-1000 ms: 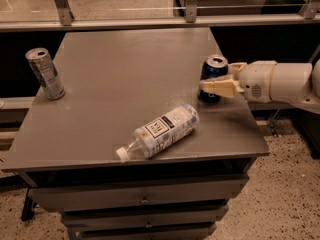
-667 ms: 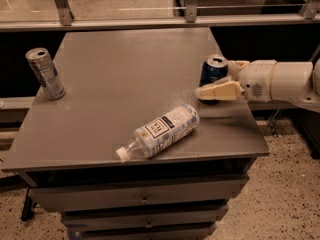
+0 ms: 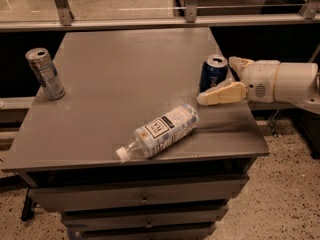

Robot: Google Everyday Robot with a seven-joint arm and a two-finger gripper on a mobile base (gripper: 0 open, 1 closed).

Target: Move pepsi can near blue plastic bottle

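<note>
I should back my open gripper (image 3: 218, 80), straddling the upright pepsi can (image 3: 214, 70) by the table's (image 3: 125, 74) right edge, away from it, now that it stands near the toppled blue plastic bottle (image 3: 162, 132).

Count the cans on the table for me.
2. The pepsi can stands at the right edge, inside the open gripper; the silver-grey slim can stands at the left edge. None appear hidden.

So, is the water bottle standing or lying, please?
The bottle lies on its side, cap toward the front; the gripper is at the blue can.
</note>
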